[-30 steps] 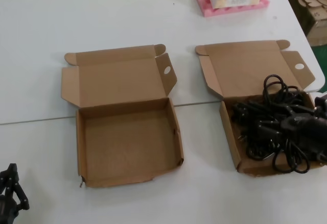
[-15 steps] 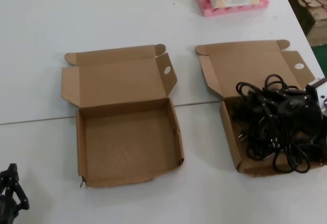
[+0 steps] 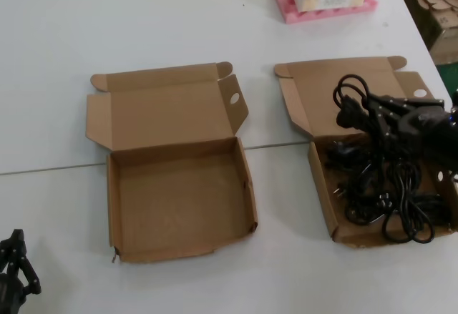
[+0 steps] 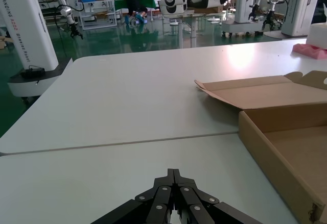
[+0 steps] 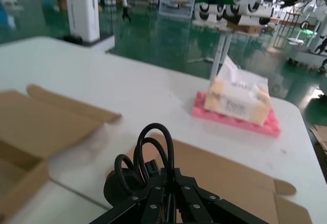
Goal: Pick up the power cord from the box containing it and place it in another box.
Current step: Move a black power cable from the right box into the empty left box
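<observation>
Right end effector (image 3: pixel 401 117) pinches the power cord (image 3: pixel 358 106) above the box containing it (image 3: pixel 323 192); trailing loops could snag remaining cables (image 3: pixel 390 199), dragging them out.

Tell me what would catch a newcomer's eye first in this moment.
The right claw, shut on the power cord, holds its black loops in the air above the right-hand box, which holds a tangle of black cables. Beside it, the left-hand box lies open with nothing inside. The left claw waits at the table's near left corner.
</observation>
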